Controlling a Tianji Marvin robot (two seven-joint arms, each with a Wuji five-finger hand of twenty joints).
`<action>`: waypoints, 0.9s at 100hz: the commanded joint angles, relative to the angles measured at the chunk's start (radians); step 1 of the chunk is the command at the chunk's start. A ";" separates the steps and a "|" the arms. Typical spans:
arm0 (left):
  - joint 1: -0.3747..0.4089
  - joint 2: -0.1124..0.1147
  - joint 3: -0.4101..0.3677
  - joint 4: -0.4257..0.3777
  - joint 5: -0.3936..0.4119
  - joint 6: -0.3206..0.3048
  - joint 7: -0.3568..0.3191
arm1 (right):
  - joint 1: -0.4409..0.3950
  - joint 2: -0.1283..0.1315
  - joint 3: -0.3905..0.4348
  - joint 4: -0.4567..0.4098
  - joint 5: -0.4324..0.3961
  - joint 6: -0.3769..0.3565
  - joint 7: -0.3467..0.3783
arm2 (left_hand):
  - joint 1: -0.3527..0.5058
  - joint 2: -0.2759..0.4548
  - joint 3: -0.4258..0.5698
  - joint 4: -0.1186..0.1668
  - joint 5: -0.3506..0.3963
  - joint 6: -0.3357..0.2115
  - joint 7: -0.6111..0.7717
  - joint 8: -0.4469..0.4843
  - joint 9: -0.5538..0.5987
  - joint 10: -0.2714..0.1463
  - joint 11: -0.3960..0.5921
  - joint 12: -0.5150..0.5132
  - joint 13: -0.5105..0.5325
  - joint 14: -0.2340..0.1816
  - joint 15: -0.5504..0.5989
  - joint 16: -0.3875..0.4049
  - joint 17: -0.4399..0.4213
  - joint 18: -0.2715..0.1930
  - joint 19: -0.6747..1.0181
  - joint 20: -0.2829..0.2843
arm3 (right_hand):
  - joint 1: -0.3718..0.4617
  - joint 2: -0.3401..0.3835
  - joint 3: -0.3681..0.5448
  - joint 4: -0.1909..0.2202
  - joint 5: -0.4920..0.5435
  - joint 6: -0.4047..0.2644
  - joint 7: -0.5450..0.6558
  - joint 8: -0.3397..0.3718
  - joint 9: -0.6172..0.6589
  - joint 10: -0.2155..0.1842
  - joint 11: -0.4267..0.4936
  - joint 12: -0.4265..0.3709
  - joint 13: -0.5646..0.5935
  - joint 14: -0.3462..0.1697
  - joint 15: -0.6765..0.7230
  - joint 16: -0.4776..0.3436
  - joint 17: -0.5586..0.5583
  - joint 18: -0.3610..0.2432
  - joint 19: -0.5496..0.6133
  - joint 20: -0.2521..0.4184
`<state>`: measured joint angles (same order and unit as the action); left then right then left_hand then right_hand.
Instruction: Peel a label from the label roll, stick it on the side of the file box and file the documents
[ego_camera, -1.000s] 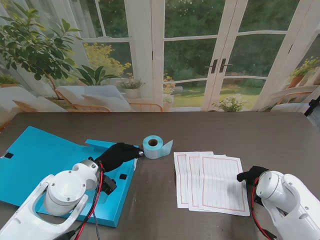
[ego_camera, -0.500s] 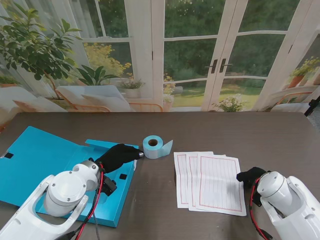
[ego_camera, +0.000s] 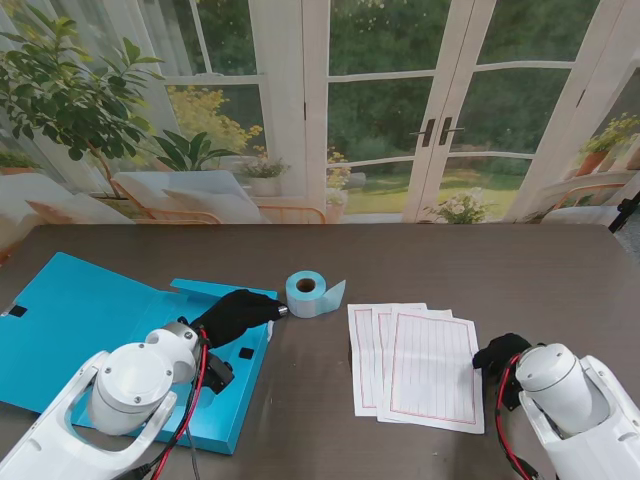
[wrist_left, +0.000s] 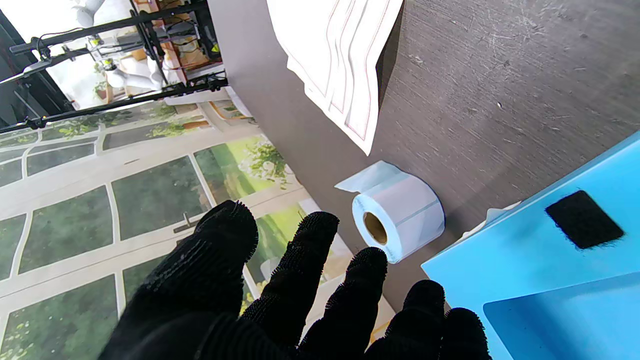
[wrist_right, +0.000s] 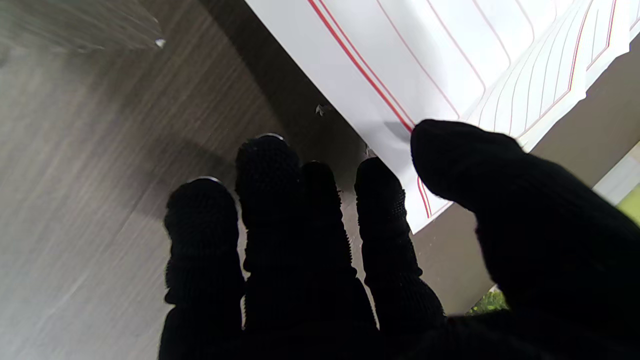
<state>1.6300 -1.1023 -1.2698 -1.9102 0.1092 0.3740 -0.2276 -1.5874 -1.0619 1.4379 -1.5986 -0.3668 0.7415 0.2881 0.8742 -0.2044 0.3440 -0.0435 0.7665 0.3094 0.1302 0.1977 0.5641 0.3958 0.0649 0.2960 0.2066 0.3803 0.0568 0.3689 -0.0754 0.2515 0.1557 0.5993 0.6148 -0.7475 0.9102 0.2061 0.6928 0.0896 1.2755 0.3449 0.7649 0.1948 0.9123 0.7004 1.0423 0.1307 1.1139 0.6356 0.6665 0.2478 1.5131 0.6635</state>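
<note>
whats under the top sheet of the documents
Two more red-lined sheets lie fanned under the top sheet, their left strips showing, all on the dark table. Anything beneath the covered middle cannot be seen.

Label roll (ego_camera: 312, 293) (blue) beside documents (ego_camera: 415, 366)

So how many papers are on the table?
3 sheets, fanned and overlapping, right of the label roll: one at left, one in the middle, one on top at right. More could hide underneath.
</note>
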 joint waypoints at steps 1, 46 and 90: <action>0.005 -0.001 0.000 -0.009 -0.003 0.006 -0.018 | -0.005 -0.015 -0.003 0.001 -0.001 -0.009 -0.014 | 0.030 0.047 -0.023 -0.012 0.021 -0.003 0.000 0.004 -0.015 0.000 0.001 -0.007 -0.019 0.004 0.005 -0.009 -0.016 -0.043 -0.027 -0.016 | 0.049 -0.074 0.038 -0.107 0.064 -0.048 0.052 0.000 0.085 -0.035 -0.002 0.001 0.065 -0.014 -0.007 -0.008 -0.017 0.024 -0.010 -0.022; 0.010 -0.001 -0.001 -0.017 0.001 0.020 -0.019 | -0.062 -0.036 0.059 -0.070 0.071 -0.048 -0.060 | 0.038 0.052 -0.034 -0.012 0.018 -0.001 -0.002 0.003 -0.018 -0.001 0.001 -0.007 -0.021 0.002 0.005 -0.009 -0.015 -0.045 -0.028 -0.020 | -0.056 0.025 0.183 1.115 0.166 -0.157 0.044 0.120 0.228 -0.062 -0.067 0.011 0.132 0.021 -0.049 -0.059 0.020 0.040 -0.024 -0.048; 0.017 0.000 -0.007 -0.023 0.000 0.025 -0.022 | -0.089 -0.053 0.085 -0.111 0.135 -0.050 -0.098 | 0.044 0.057 -0.048 -0.011 0.016 0.002 -0.003 0.003 -0.019 0.001 0.001 -0.007 -0.022 0.002 0.005 -0.009 -0.014 -0.047 -0.029 -0.024 | -0.069 0.106 0.256 1.120 0.218 -0.158 0.014 0.195 0.268 -0.038 -0.084 -0.005 0.135 0.059 -0.050 -0.057 -0.002 0.058 -0.015 -0.040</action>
<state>1.6411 -1.1020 -1.2742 -1.9242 0.1104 0.3963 -0.2301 -1.6679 -1.1044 1.5301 -1.6971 -0.2156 0.6863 0.1951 0.9031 -0.2044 0.3323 -0.0435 0.7666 0.3098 0.1301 0.1978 0.5635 0.3958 0.0649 0.2961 0.2066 0.3803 0.0568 0.3689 -0.0754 0.2515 0.1558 0.5866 0.5651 -0.6425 1.1350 1.2882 0.8893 -0.0412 1.2843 0.5255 0.9946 0.1508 0.8308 0.7016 1.1549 0.1712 1.0529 0.5767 0.6659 0.2791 1.4897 0.6269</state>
